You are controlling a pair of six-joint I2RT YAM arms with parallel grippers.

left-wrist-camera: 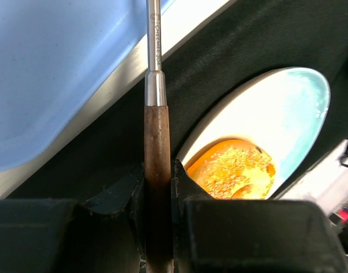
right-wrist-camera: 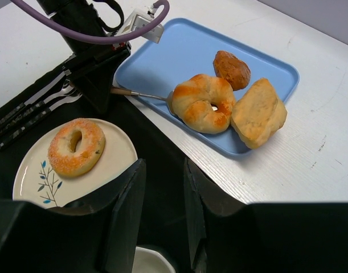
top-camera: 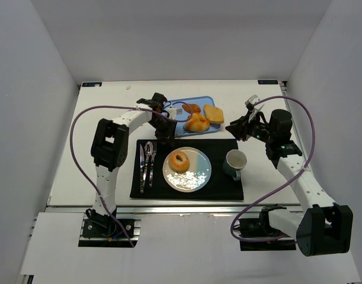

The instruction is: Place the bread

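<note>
The left gripper [left-wrist-camera: 158, 176] is clamped on the dark wooden handle of a utensil [left-wrist-camera: 155, 114]. The metal shaft runs forward from the fingers, over the black mat [left-wrist-camera: 219, 51] and onto the blue tray [left-wrist-camera: 48, 68]. In the right wrist view the far end of the utensil [right-wrist-camera: 140, 94] goes in under the near left side of the roll [right-wrist-camera: 202, 102], and its tip is hidden there. The right gripper [right-wrist-camera: 164, 170] hangs above the right part of the mat [right-wrist-camera: 156, 153], fingers a little apart with nothing between them.

Two other breads crowd the roll on the tray [right-wrist-camera: 162, 51]. A small dark bun [right-wrist-camera: 231, 69] sits just behind it, and a pale square slab [right-wrist-camera: 259, 112] touches its right side. The left third of the tray is free of bread. Knife, fork and spoon [top-camera: 146, 165] lie along the left edge of the mat [top-camera: 222, 189]. A mug [top-camera: 234, 161] stands at the right, beside the plate [top-camera: 195, 177]. The plate already carries a sugared bagel [top-camera: 179, 160] on its upper left part.

The roll [top-camera: 196, 123] lies on the tray's front middle, near the mat's far edge. It is golden brown and glossy, twisted into a ring with a small hole, darker along its ridges.
</note>
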